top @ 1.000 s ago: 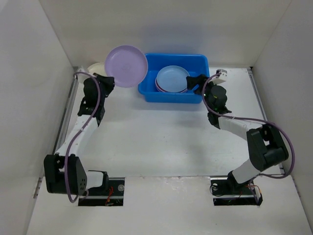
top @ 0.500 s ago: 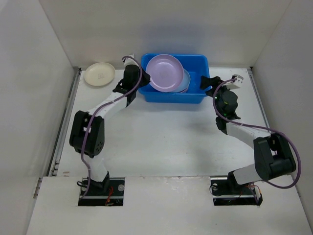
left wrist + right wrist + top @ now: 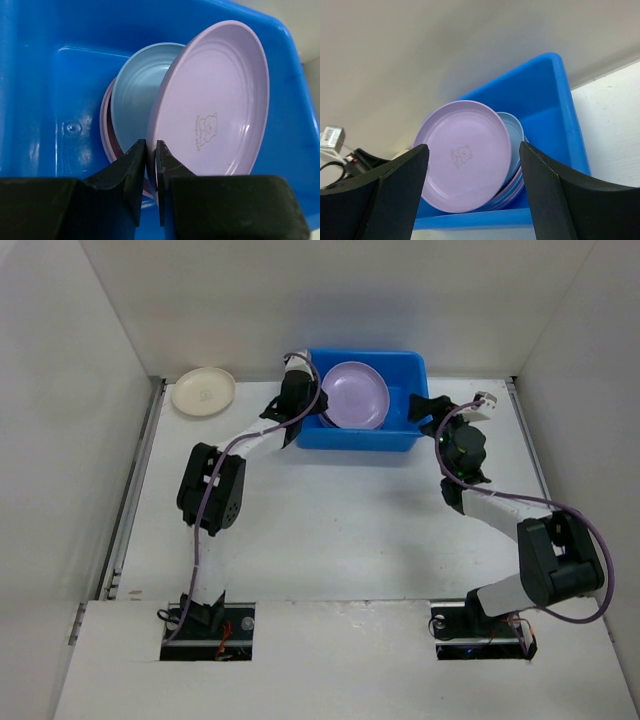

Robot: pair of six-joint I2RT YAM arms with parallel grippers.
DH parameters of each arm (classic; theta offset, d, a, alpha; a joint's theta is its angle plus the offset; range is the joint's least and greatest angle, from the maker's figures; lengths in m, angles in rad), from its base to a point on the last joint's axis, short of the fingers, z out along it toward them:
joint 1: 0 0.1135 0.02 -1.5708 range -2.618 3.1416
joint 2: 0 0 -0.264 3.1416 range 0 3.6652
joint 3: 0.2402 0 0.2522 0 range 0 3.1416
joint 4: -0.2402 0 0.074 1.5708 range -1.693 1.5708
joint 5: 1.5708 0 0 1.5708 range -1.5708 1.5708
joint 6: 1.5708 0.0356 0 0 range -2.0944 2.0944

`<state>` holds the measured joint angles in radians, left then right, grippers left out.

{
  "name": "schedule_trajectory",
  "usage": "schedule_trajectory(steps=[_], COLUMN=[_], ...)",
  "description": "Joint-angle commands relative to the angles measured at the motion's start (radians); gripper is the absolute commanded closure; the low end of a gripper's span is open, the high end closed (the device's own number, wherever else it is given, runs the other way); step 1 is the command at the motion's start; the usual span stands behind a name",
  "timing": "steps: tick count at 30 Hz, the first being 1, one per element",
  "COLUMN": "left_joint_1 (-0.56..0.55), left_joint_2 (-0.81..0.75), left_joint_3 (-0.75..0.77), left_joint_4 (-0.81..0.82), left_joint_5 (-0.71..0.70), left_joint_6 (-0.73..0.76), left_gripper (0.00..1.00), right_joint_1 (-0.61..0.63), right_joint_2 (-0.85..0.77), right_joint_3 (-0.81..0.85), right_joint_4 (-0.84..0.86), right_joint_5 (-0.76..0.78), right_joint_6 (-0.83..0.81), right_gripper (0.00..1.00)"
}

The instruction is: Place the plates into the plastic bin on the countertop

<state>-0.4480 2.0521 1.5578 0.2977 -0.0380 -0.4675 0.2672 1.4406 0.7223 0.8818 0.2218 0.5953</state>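
round cream plastic plate (image 3: 204, 391) on white countertop (image 3: 320, 520), 10 o'clock | left gripper (image 3: 151, 145) pinches rim of round lavender plastic plate (image 3: 220, 90), bear print (image 3: 206, 131) lettering unreadable, tilted over stacked plates (image 3: 132, 95) in bright blue plastic bin (image 3: 40, 75), 12 o'clock | right gripper (image 3: 416, 410) agape, bin's 3 o'clock

Robot lab test cell: bare white walls (image 3: 350, 300), railed white countertop (image 3: 330, 530), bolted arms (image 3: 212, 490)

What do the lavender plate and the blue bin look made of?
The lavender plate looks like moulded plastic, satin: soft sheen, thin rim, small printed mark. The blue bin is likely glossy moulded plastic: bright streaky highlights, rounded corners, a round dimple in its floor.
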Motion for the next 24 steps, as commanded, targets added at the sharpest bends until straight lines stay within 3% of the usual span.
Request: schedule_trajectory(steps=[1, 6, 10, 17, 21, 24], left_joint_1=[-0.013, -0.025, -0.031, 0.015, 0.099, 0.220], left_joint_2=[0.022, 0.062, -0.006, -0.249, -0.371, -0.449], left_joint_3=[0.076, 0.139, 0.134, -0.013, -0.151, -0.290], left_joint_4=[0.070, 0.057, 0.067, 0.096, 0.100, 0.086], left_joint_5=[0.001, 0.012, -0.002, -0.088, -0.175, -0.211], left_joint_6=[0.059, 0.110, 0.132, 0.090, 0.017, -0.132], left_gripper=[0.89, 0.77, 0.50, 0.20, 0.15, 0.13], right_joint_1=[-0.004, 0.002, 0.002, 0.002, 0.007, 0.007], right_joint_2=[0.017, 0.037, 0.043, 0.050, 0.060, 0.061], right_joint_3=[0.028, 0.051, 0.062, 0.069, 0.077, 0.078], right_joint_4=[0.066, 0.055, 0.054, 0.049, 0.049, 0.049], right_joint_5=[-0.030, -0.048, -0.056, -0.065, -0.081, -0.096], right_joint_6=[0.012, 0.014, 0.011, 0.008, 0.008, 0.012], right_gripper=[0.21, 0.21, 0.21, 0.21, 0.21, 0.21])
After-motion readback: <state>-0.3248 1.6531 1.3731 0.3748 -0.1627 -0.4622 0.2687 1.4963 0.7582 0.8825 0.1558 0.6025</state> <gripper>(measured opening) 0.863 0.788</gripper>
